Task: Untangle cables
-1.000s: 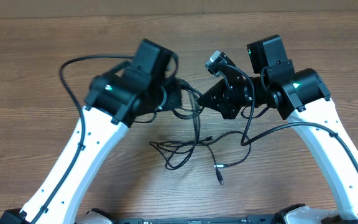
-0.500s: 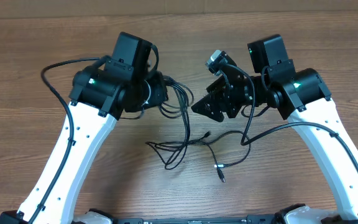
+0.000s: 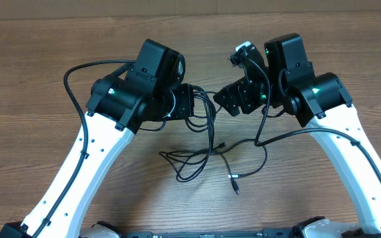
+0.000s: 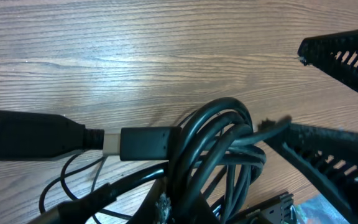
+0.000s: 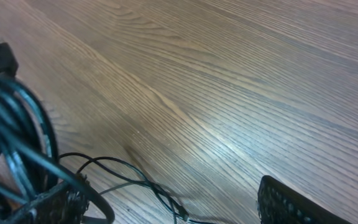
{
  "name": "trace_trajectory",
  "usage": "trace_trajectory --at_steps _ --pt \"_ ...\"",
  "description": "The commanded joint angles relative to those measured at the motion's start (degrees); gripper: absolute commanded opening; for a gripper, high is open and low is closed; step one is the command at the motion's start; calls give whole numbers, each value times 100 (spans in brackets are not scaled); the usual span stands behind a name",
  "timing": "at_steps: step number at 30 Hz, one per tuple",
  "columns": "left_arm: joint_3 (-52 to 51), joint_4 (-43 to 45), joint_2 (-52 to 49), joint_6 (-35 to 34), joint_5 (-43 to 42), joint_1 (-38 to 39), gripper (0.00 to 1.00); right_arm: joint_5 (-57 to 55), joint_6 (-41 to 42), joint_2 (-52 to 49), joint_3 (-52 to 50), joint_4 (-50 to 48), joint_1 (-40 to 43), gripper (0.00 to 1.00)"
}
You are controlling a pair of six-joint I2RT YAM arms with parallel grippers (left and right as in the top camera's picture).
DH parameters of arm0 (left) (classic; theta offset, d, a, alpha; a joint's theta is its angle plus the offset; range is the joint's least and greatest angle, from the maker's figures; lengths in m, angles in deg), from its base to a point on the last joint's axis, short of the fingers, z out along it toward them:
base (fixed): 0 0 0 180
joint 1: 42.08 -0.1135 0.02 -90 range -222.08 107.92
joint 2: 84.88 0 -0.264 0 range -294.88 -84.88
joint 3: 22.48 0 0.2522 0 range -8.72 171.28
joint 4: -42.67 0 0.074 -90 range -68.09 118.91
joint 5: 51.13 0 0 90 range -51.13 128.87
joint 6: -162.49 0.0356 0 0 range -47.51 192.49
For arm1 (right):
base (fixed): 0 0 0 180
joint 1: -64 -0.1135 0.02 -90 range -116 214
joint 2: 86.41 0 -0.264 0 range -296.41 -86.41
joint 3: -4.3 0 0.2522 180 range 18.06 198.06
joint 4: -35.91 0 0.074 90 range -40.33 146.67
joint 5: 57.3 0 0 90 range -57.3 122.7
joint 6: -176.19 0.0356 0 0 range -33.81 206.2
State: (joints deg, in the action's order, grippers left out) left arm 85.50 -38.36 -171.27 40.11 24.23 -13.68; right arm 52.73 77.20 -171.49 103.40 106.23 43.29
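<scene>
Your left gripper [image 3: 197, 106] is clamped on the bunched cables [image 4: 213, 143]. Loose loops trail onto the wooden table [image 3: 32, 79] below it. Right gripper [image 3: 225, 104] sits just beside it, jaws wide.

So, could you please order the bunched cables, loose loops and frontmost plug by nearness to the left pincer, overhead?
1. Bunched black cable coil, in the left pincer.
2. Loose thin black cable loops, just below.
3. Small black plug end, lowest in view.

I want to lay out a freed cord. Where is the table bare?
The table is bare outside the left arm, outside the right arm and along the far edge. Crowded between the arms: the cables.
</scene>
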Motion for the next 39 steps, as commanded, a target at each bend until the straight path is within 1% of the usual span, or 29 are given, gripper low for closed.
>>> trace_trajectory --at_steps 1,5,7,8,10,11,12,14,15,16,17,20,21,22,23,24,25,27,29,32,33,36,37,39 --pt "76 44 15 149 -164 50 4 -192 166 17 22 17 20 84" --pt "76 22 15 107 417 48 4 79 175 22 24 144 20 81" --pt "76 7 15 114 789 48 4 610 98 68 24 144 20 81" --pt "76 4 15 146 975 48 4 1102 -326 114 24 175 17 79" --pt "76 13 15 374 1036 50 4 1912 -1314 192 24 361 9 79" --pt "76 15 15 503 1029 50 4 2087 -1657 223 24 457 9 80" --pt "76 20 15 649 940 52 4 2094 -1858 236 24 514 9 81" --pt "76 76 15 916 625 57 4 2059 -1989 236 24 507 9 82" --pt "76 111 15 1016 452 68 4 2059 -2000 236 24 485 9 80" --pt "79 140 15 1060 369 90 4 2063 -2002 236 24 472 9 74" --pt "76 175 13 1058 341 136 4 2083 -2002 236 24 463 9 61" --pt "76 428 13 1056 350 415 4 2225 -2006 236 24 463 -74 49" --pt "76 479 13 1049 444 492 4 2227 -2006 236 24 463 -111 47" --pt "76 494 13 997 603 555 4 2227 -2004 236 24 470 -160 40" --pt "76 468 13 813 820 590 4 2229 -2004 236 24 490 -208 26" --pt "76 380 13 332 1276 592 4 2227 -2006 236 24 527 -273 11" --pt "76 356 13 192 1445 592 4 2218 -2006 236 24 546 -310 8" --pt "76 317 13 0 1635 592 4 2144 -2004 236 24 595 -352 7" --pt "76 289 13 0 1633 592 4 1969 -1998 236 24 599 -352 4" --pt "76 227 13 -7 1731 586 4 1797 -1939 236 24 605 -343 4" --pt "76 133 13 -181 1919 560 4 1801 -1939 236 24 605 -343 4" --pt "76 -225 13 -1062 2568 389 4 1832 -1941 236 24 605 -343 4" --pt "76 -337 13 -1405 2647 273 4 1888 -1945 236 24 597 -343 4" --pt "76 -461 13 -1845 2629 109 4 1934 -1963 236 24 564 -343 4"
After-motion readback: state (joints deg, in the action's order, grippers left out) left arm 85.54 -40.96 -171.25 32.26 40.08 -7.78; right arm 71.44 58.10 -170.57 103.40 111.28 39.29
